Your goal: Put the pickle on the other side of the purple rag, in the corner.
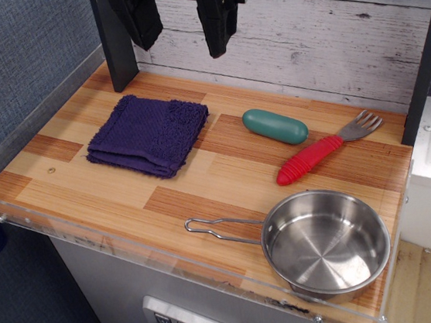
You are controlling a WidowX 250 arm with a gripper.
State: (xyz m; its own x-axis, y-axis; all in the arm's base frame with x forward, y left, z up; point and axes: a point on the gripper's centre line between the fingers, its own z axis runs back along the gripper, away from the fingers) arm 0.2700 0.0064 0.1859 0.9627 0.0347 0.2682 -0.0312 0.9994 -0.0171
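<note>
One pickle (274, 126) beside purple rag (148, 133)

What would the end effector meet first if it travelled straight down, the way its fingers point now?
Probably bare wooden tabletop by the purple rag's back right corner. The open end effector hangs above that spot, with the pickle further right; depth is uncertain from this one view.

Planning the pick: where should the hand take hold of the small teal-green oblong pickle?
Grip the teal-green oblong pickle across its narrow middle, coming straight down from above. It lies flat and clear of the red-handled fork, and its rounded ends would likely slip.
</note>
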